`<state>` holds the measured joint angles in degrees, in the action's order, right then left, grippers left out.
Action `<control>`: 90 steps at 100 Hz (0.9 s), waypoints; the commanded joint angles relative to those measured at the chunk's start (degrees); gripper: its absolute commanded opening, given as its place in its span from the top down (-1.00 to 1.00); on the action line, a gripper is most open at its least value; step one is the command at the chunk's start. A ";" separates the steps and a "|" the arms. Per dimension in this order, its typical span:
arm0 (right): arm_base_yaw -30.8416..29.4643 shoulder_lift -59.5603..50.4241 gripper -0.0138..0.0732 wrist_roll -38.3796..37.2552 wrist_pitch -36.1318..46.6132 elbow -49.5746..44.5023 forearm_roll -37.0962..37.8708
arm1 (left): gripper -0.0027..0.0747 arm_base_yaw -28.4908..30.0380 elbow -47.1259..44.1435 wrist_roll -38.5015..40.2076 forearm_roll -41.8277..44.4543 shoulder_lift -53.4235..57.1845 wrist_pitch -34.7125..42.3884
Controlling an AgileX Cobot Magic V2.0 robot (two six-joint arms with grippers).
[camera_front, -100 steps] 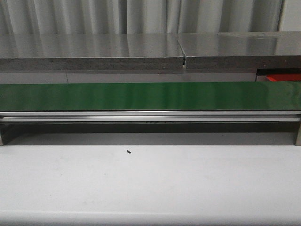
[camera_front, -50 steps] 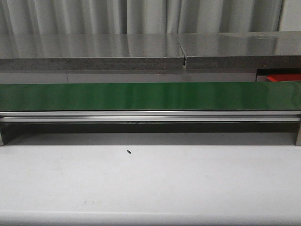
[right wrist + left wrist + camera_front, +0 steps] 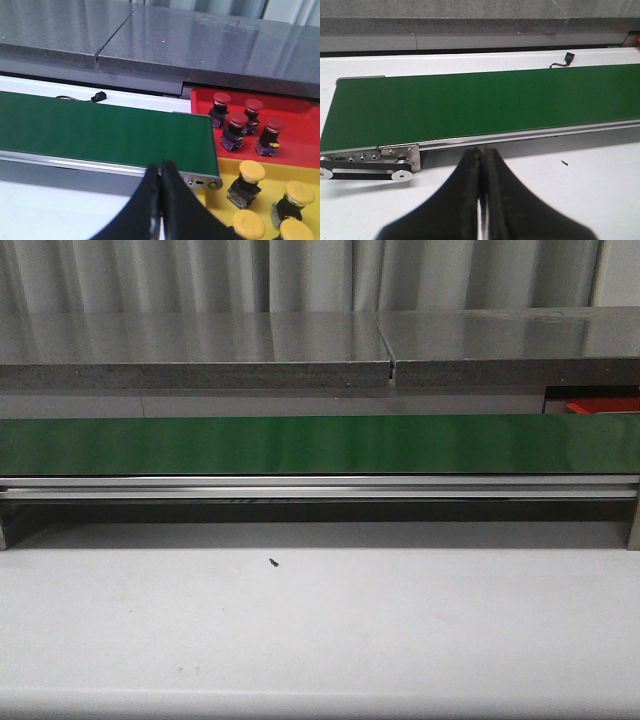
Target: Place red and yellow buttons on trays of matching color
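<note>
- Front cam: I see the green conveyor belt (image 3: 320, 444) running the full width of the white table (image 3: 320, 630), nothing riding on it. No arms in this view.
- Small dark speck (image 3: 273, 562) on the table, near side of the belt, left of centre.
- Grey stone-look counter (image 3: 190, 345) runs along behind the belt.
- Left gripper (image 3: 481, 200): jaws pressed together, nothing between them. It hangs over the table just on the near side of the belt's left end, beside the drive pulleys (image 3: 400, 175).
- Right gripper (image 3: 160, 200): jaws also pressed together, holding nothing. It sits at the near edge of the belt's right end.
- Red tray (image 3: 295, 112) sits off the right end of the belt, far side. Four red buttons (image 3: 239, 123) stand on it, upright, clustered near the belt end.
- Yellow tray (image 3: 272, 172) sits against the red one, on its near side. I count four yellow buttons (image 3: 251, 172) in frame, two cut off by the picture edge.
- Small black connector with a lead (image 3: 100, 95) lies on the table at the far edge of the belt.
- From the front cam only a sliver of the red tray shows, at the far right.
</note>
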<state>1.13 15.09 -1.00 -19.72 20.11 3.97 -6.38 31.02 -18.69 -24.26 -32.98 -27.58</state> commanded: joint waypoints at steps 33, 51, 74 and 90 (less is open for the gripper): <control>-0.02 -15.93 0.84 -2.57 13.35 -18.46 2.37 | 0.98 -0.39 1.59 0.57 -1.21 -0.34 4.00; -0.02 -16.65 0.84 -2.57 15.45 -21.63 1.20 | 0.98 -0.39 1.59 0.57 -1.21 -0.34 4.02; -0.02 -16.65 0.84 -2.57 15.73 -21.63 1.20 | 0.98 -0.39 1.59 0.57 -1.21 -0.34 4.02; -0.02 -16.65 0.84 -2.57 15.73 -21.63 1.20 | 0.98 -0.39 1.59 0.57 -1.21 -0.34 4.02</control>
<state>1.13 -0.46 -3.42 -8.68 -1.54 5.14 -6.38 31.02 -18.69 -24.26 -32.98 -27.58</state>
